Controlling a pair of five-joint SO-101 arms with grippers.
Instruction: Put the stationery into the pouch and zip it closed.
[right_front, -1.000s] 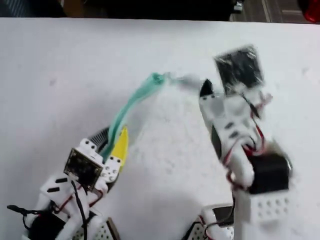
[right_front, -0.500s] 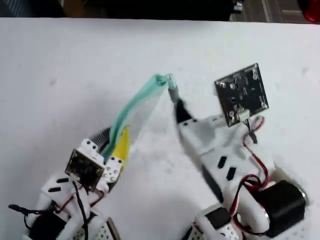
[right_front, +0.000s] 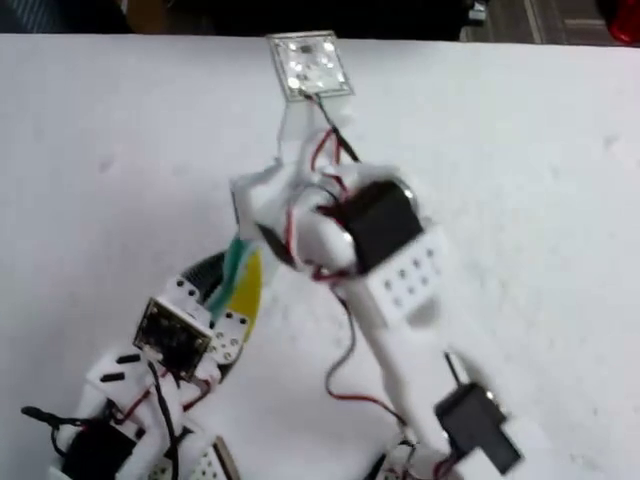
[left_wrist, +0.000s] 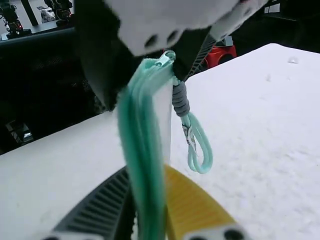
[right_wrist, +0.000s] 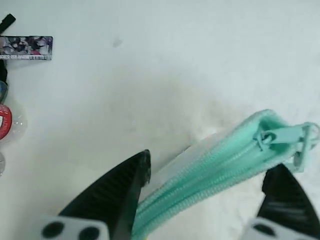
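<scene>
Right wrist view: right fingers (right_wrist: 120, 190) spread, pouch (right_wrist: 215, 160) zipper end between them; left fingers (left_wrist: 195, 210) pinch pouch.

Teal-zipped pouch (left_wrist: 143, 150) between the jaws

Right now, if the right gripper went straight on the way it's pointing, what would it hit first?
The pouch: its teal zipped edge sits between the open fingers of the right gripper, so it would probably meet that first. The white table lies beyond, though depth is hard to judge.
</scene>
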